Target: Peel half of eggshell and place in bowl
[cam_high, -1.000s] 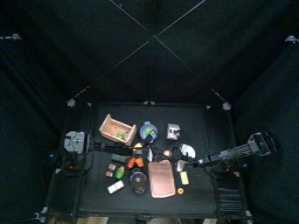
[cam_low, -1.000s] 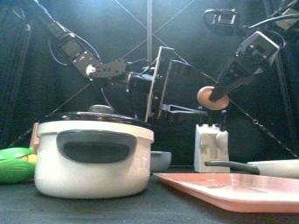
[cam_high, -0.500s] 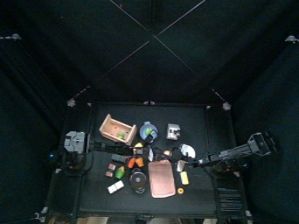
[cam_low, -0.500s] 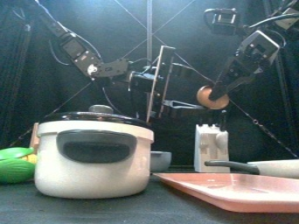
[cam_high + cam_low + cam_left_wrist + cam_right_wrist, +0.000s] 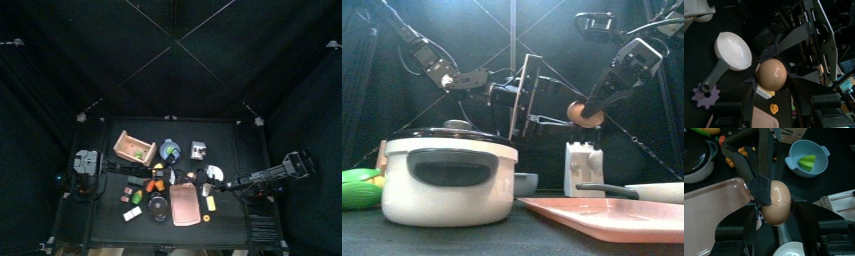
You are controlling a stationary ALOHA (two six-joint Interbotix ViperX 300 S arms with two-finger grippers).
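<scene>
Left fingers [image 5: 763, 163] closing; bowl [image 5: 810, 156] holds green patch.

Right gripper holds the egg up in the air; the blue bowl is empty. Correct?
One error: the blue bowl is not empty. The right wrist view shows a yellow-green piece in it. The right gripper does hold the egg in the air.
</scene>
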